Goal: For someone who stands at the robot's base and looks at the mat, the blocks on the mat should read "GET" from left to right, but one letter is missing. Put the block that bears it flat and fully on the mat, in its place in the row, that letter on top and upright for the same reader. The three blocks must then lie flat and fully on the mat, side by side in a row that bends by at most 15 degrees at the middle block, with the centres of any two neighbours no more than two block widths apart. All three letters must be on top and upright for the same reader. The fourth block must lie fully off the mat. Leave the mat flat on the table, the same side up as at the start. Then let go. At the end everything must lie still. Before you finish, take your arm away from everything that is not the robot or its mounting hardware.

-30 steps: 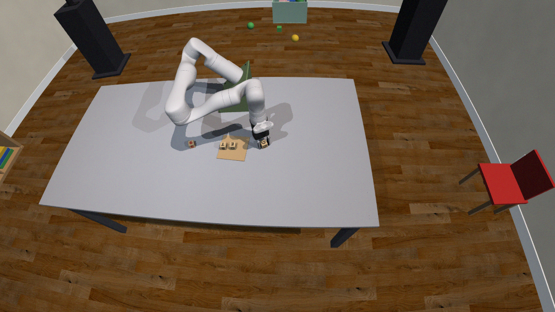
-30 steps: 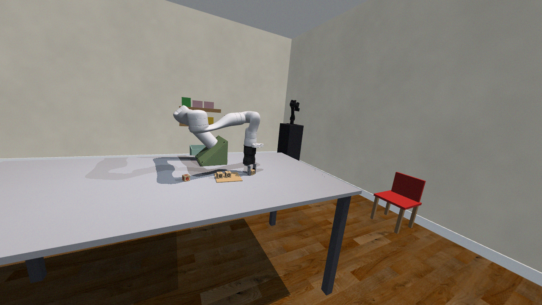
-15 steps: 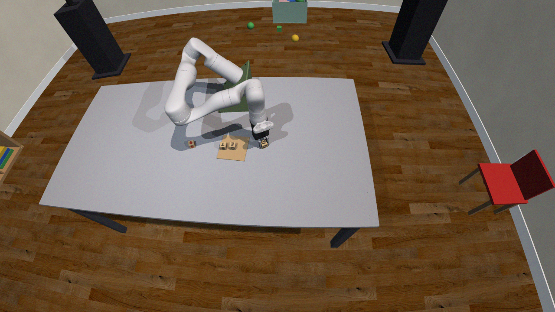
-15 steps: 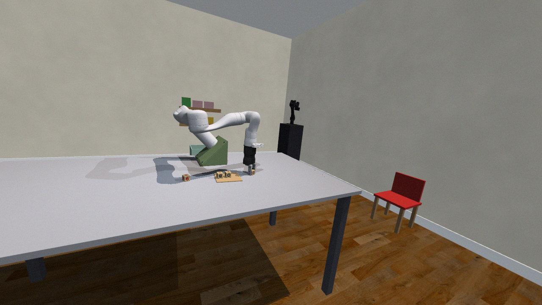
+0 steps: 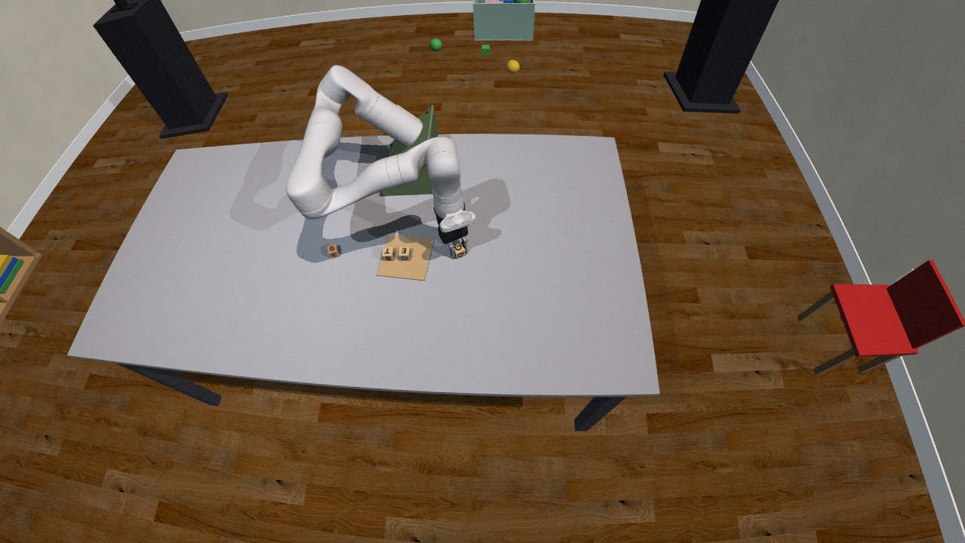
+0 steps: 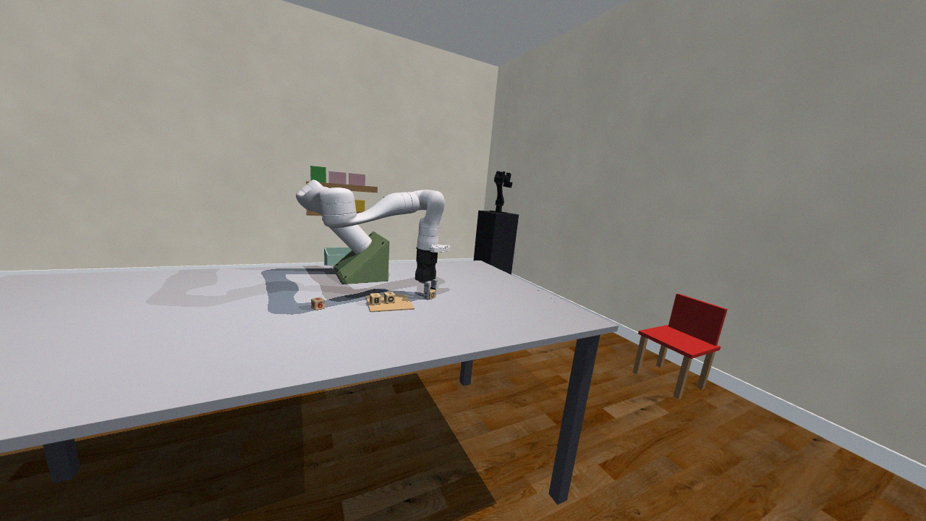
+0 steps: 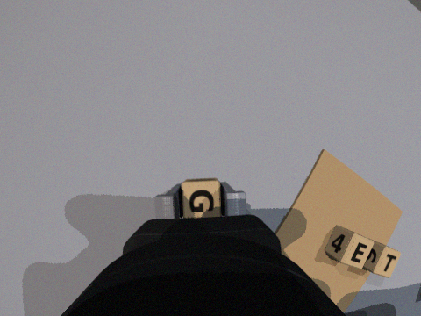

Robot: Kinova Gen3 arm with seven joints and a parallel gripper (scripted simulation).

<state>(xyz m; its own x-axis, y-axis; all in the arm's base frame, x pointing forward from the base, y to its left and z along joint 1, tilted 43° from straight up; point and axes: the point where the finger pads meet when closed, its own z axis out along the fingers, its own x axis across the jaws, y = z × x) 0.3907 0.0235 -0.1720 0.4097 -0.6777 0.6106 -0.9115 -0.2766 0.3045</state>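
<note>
A tan mat (image 5: pixel 405 268) (image 6: pixel 391 306) (image 7: pixel 346 193) lies on the grey table (image 5: pixel 270 303). Two wooden blocks stand on it side by side, the E block (image 5: pixel 404 253) (image 6: pixel 388 297) (image 7: pixel 358 253) and the T block (image 5: pixel 388 253) (image 6: pixel 375 298) (image 7: pixel 388 262). The G block (image 5: pixel 458 250) (image 6: pixel 431 293) (image 7: pixel 202 199) rests on the table just off the mat's edge, on the E side, with G on top. My gripper (image 5: pixel 457 245) (image 6: pixel 427 290) (image 7: pixel 202 195) stands upright over it, its fingers against the block's two sides. A block with a red 6 (image 5: pixel 333 250) (image 6: pixel 317 303) lies off the mat beyond the T.
The arm's green base wedge (image 5: pixel 412 168) (image 6: pixel 365 262) stands behind the mat. The arm's links arch above the table behind the blocks. A red chair (image 5: pixel 883 310) and two black pillars stand on the floor, away from the table.
</note>
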